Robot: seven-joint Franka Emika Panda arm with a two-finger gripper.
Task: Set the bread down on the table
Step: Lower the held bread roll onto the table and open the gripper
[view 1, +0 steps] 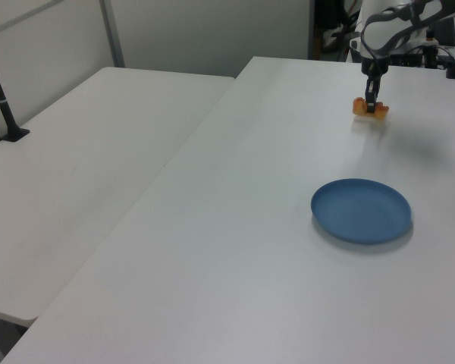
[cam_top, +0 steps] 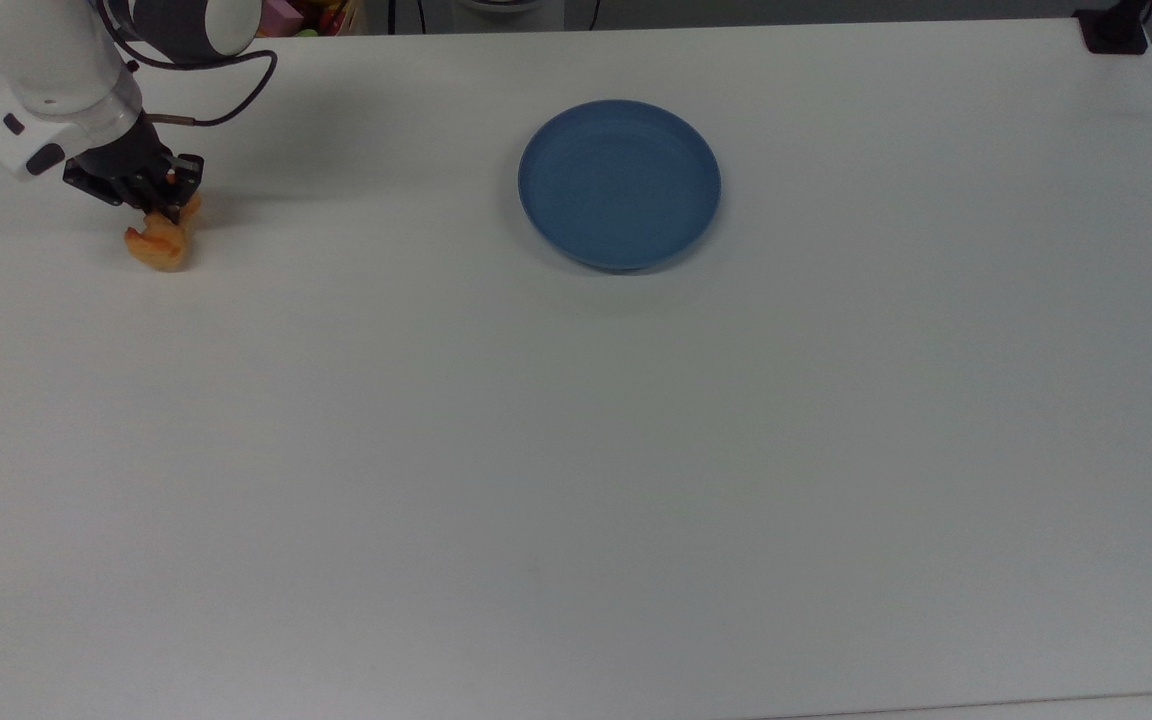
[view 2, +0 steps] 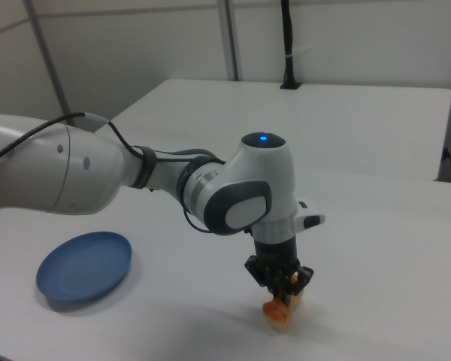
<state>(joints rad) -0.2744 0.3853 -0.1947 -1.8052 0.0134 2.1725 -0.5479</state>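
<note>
Orange-brown bread pinched in the gripper sits low over the white bench; letting go unevenly, I'd guess, could roll it from beneath.

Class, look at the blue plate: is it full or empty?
Empty. The blue plate shows only its bare inside; the bread is apart from it, held in the gripper.

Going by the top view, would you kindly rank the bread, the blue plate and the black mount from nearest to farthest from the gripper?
1. Bread, held in the gripper.
2. Blue plate, mid-table.
3. Black mount, at the top view's far right corner.
</note>
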